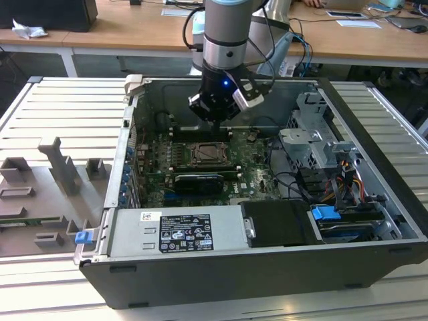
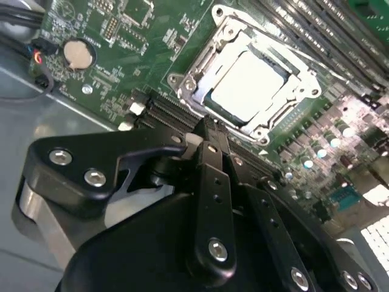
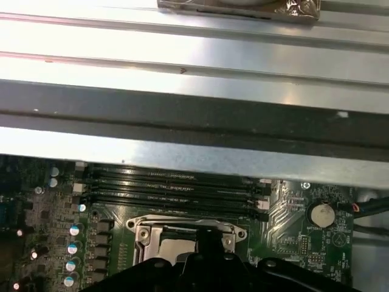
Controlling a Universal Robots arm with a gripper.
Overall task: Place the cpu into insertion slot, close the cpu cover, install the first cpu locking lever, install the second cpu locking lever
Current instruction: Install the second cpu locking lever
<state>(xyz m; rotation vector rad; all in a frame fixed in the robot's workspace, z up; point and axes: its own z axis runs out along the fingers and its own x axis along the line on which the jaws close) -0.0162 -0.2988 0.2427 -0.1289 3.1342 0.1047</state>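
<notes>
Cpu sits in slot, cover down; levers' state unclear. Hand clenched, empty, hovering just above.

White label on the power supply carries print and marks, none legible. Board silkscreen too fine to read.

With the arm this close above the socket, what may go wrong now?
1. The hand hangs right beside the cpu cover; a sideways drift might scrape the frame or the cpu seen through its window.
2. The RAM slots lie close beside the insertion slot, so a misaimed descent could strike them.
3. Loose cables near the board might snag the arm.
</notes>
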